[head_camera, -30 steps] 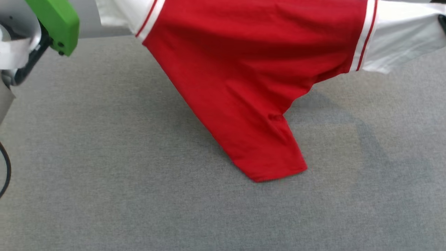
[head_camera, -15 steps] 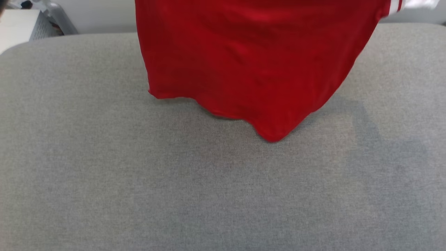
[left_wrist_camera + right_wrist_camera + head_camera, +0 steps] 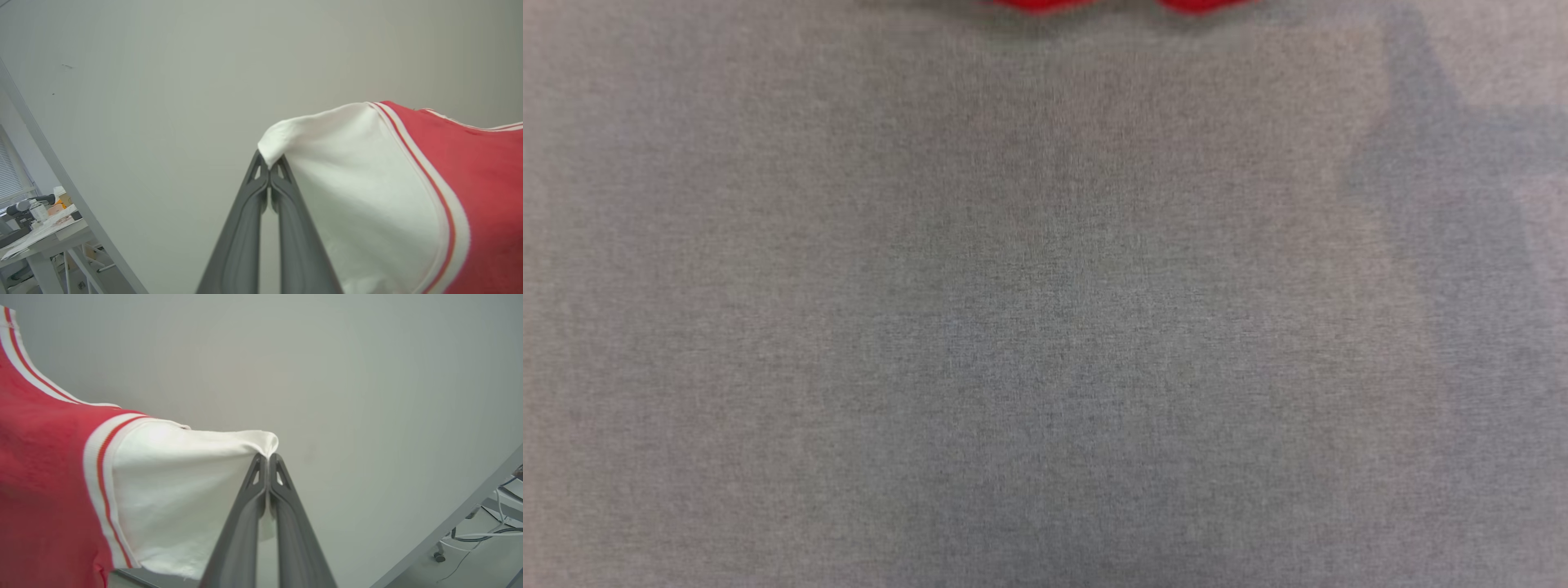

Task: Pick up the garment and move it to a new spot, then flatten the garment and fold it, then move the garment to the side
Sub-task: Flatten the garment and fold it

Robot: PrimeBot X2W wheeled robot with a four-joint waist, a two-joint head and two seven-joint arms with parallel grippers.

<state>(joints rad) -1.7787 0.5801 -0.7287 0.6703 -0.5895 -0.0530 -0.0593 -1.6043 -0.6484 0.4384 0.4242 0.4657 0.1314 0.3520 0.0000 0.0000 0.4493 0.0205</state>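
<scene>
The garment hangs in the air, held up by both sleeves. In the left wrist view my left gripper (image 3: 269, 164) is shut on the tip of a white sleeve, and the red body of the garment (image 3: 486, 183) with striped trim stretches off to the right. My right gripper (image 3: 268, 456) is shut on the other white sleeve's tip, with the garment (image 3: 45, 477) spreading left in the right wrist view. The head view catches just the red bottom hem of the garment (image 3: 1045, 4) at its top edge, above the grey fabric table (image 3: 1045, 327).
A plain pale wall stands behind both grippers. A desk with clutter (image 3: 36, 228) sits at the lower left of the left wrist view. Cables and a caster (image 3: 482, 539) lie on the floor at the lower right of the right wrist view.
The red garment has slid up and nearly out of the head picture, from covering the upper half to a sliver at the top edge; the whole picture has also shifted, so the head camera moved.
</scene>
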